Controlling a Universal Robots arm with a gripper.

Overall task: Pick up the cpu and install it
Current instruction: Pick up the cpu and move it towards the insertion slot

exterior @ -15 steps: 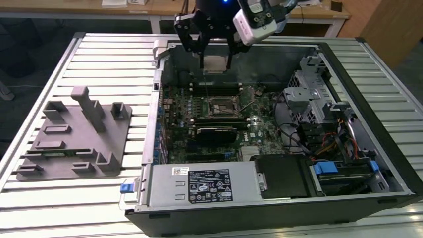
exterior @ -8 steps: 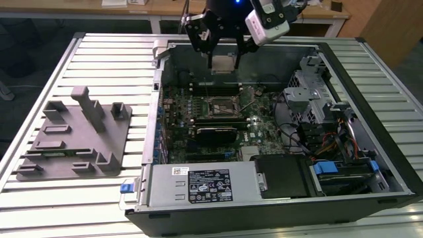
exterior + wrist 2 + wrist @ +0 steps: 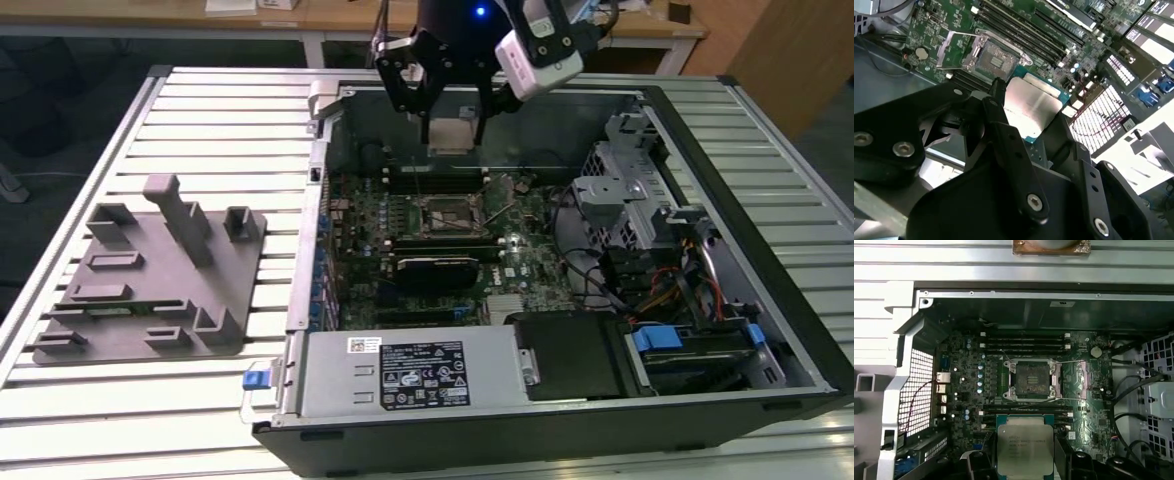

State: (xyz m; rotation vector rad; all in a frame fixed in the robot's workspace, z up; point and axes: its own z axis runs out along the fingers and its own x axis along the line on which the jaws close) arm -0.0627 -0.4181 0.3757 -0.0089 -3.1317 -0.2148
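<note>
the claw is pinching the cpu by two opposite edges, holding it flat, metal face up, above the open computer case. the bare socket lies lower than the claw and off to one side, not straight beneath the chip, with memory slots between them. the chip's edges look square with the socket frame.

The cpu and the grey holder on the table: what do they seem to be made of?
The cpu: a silvery metal top, judging by its dull satin sheen, on a thin green board-like rim. The grey holder: probably matte plastic, since it shows uniform colour and no reflections.
</note>
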